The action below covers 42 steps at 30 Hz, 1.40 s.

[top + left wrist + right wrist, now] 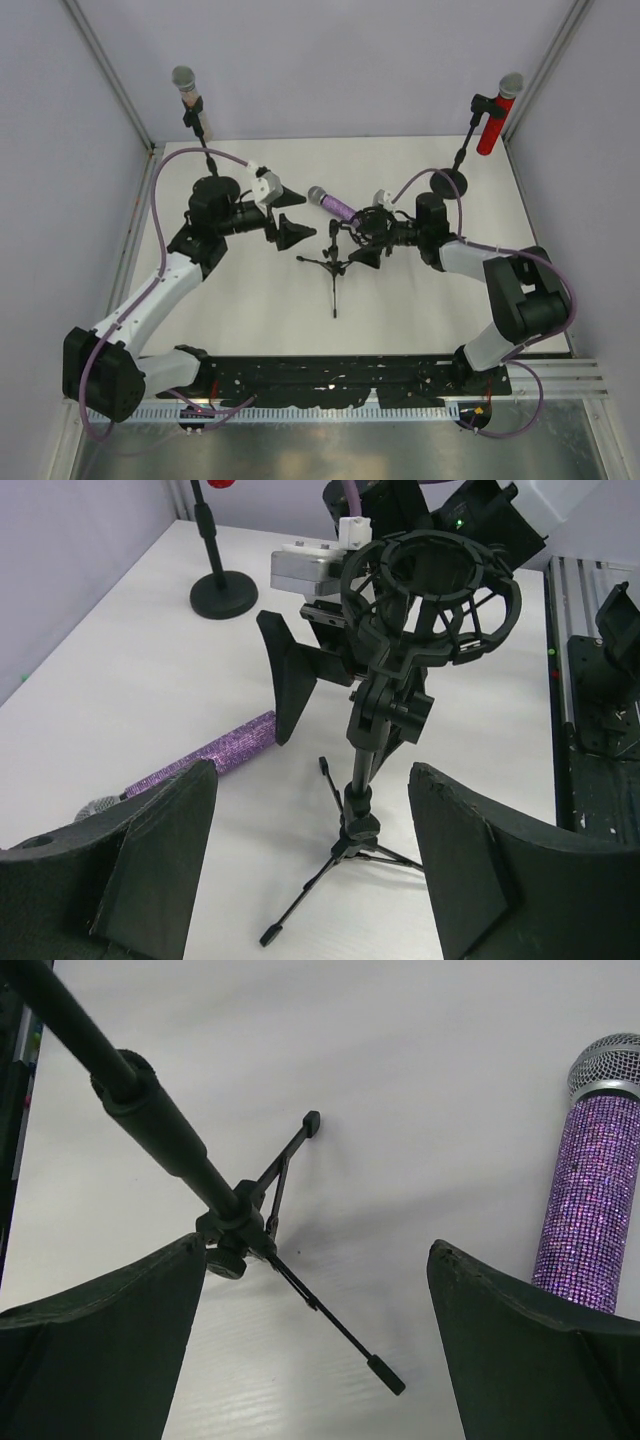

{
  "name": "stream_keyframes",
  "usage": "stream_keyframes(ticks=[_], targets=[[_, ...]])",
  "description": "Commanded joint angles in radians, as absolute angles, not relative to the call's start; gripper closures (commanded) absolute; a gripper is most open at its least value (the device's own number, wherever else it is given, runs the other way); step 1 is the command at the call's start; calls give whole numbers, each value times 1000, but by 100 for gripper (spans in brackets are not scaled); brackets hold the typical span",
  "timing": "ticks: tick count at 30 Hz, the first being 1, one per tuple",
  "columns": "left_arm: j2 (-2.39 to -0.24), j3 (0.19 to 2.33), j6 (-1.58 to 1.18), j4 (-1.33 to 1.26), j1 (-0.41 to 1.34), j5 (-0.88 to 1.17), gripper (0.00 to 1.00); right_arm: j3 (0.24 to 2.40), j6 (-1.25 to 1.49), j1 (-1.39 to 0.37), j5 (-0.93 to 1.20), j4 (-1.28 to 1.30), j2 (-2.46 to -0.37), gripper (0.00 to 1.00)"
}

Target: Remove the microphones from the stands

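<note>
The purple microphone [332, 203] lies flat on the white table [420, 300], just above centre of the top view. It is out of the empty ring mount [430, 590] of the stand [333, 265] and just beside its tripod legs. The left gripper [305, 215], left of centre, stands wide and holds nothing. The right gripper [365, 232], right of centre, is spread wide too, clamping nothing — the stand's pole rises beside one finger [100, 1350], with the microphone beyond the other.
</note>
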State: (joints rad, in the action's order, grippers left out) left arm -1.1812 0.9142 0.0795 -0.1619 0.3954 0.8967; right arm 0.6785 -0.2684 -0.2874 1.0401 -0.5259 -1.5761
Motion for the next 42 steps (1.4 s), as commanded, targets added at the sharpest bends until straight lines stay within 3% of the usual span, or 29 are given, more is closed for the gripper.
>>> stream_keyframes(ticks=[1,5,11,17,24,31,42], targets=[[-1167,936,48,-201,414,802,20,823,-267,-288,1012,-245,-1607,5],[-1161,957,37,-183,439,744,20,934,-221,-288,976,-56,-1634,5],[-1166,1026,37,-110,497,680,20,1046,-231,-291,548,181,-1592,5],[-1187,1011,57,-115,523,664,20,1033,-287,-296,93,236,-1490,5],[-1226,951,228,-78,572,686,19,1025,-324,-295,-162,268,-1336,5],[-1273,874,348,-92,617,704,19,1084,-374,-282,-247,317,-1230,5],[-1394,864,411,-175,676,606,24,996,-382,-250,-98,285,-1092,5]])
